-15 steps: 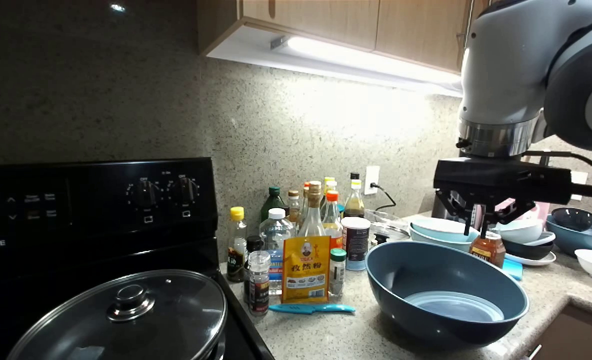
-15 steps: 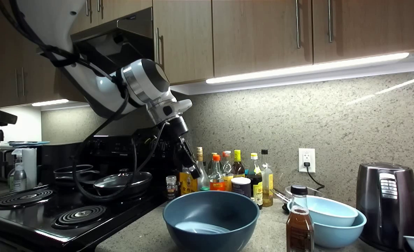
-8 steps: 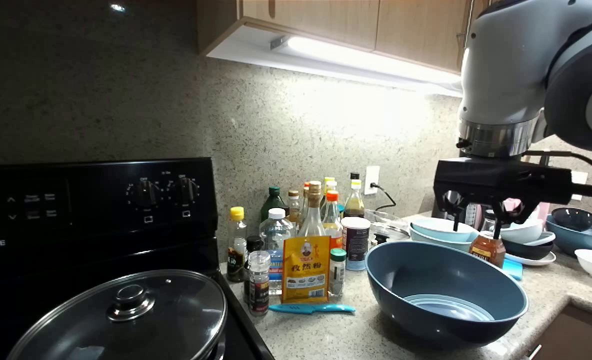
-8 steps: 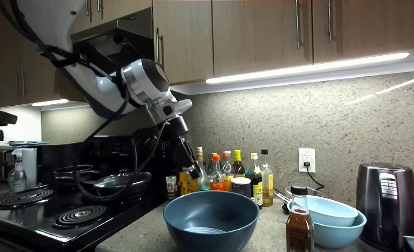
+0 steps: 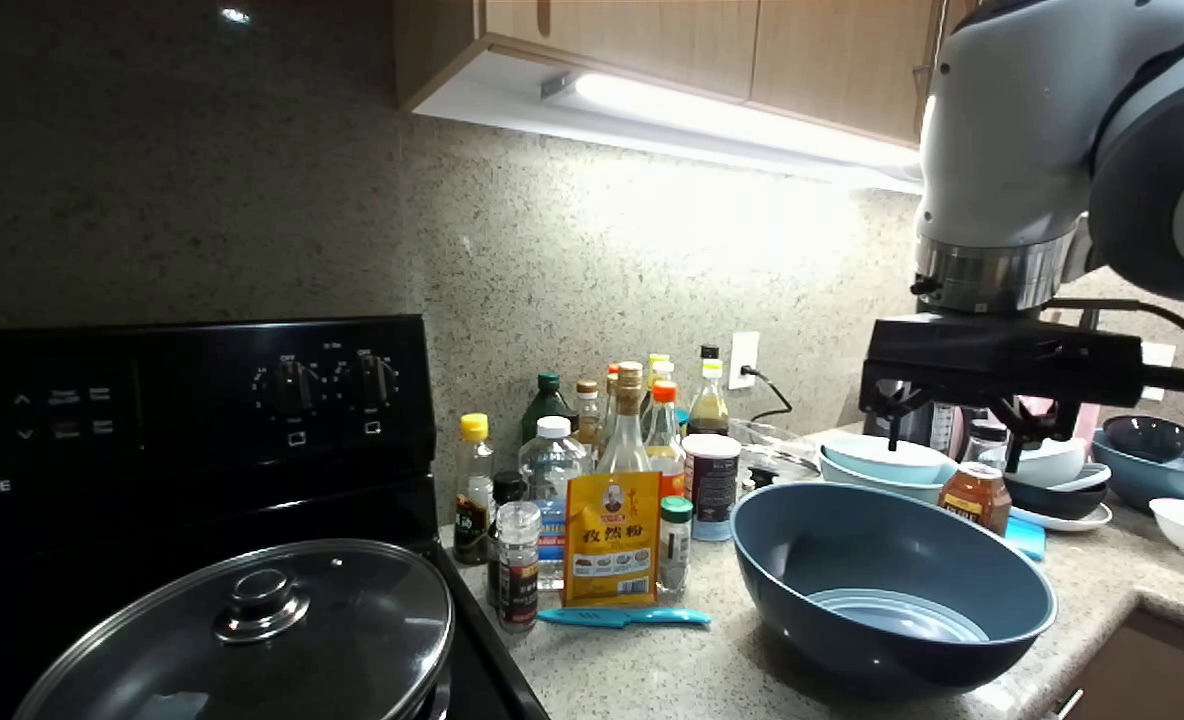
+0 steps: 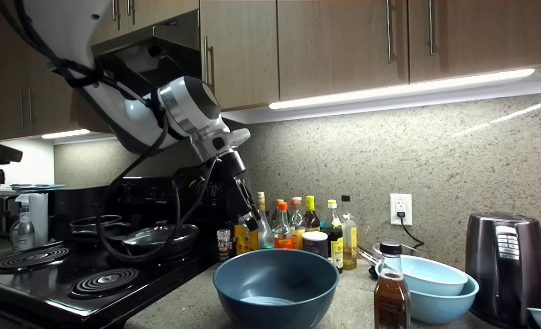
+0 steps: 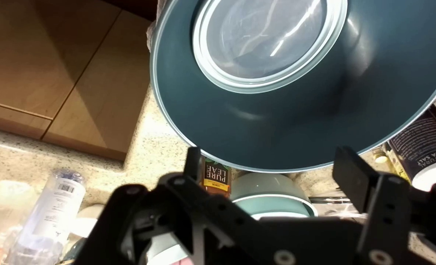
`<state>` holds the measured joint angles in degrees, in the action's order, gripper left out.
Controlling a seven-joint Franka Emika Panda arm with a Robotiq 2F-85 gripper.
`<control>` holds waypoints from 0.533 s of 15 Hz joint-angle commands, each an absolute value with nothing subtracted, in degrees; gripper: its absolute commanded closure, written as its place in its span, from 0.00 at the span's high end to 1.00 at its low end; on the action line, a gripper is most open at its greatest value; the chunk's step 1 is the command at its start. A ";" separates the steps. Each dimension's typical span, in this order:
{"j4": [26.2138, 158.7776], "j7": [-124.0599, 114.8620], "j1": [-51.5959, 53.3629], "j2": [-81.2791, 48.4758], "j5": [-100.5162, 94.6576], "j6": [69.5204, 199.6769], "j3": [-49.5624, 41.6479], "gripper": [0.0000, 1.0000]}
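Speckled stone counter [image 5: 592, 680] runs on from a black stove [image 6: 87, 301], and a big blue bowl [image 5: 802, 545] stands on it near the front edge. Above the bowl and apart from it hangs the gripper [image 5: 953, 458], fingers spread wide around nothing. Lying in the bowl is a pale-rimmed disc [image 7: 266, 40] — perhaps a clear lid. If the arm came down off-centre, a finger could catch the bowl's rim and tip it; a sideways shove might push it past the counter's edge. On the bowl's far side from the stove, a tea bottle [image 6: 391, 297] and nested light blue bowls [image 6: 439, 310] could obstruct so wide a spread. Between bowl and backsplash [image 6: 343, 151] stand a salt canister [image 6: 315, 246] and sauce bottles [image 6: 283, 237]; stoveward lies a blue knife [image 5: 627, 618].
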<state>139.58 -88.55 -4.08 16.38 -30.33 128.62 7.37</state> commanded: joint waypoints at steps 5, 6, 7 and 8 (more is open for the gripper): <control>139.15 -88.46 -4.56 15.65 -28.90 128.83 6.34 1.00; 139.01 -90.11 -5.34 15.28 -29.21 128.35 6.02 1.00; 138.97 -91.24 -5.94 15.04 -29.70 128.09 5.68 1.00; 138.94 -94.68 -7.25 14.70 -30.71 127.51 5.34 1.00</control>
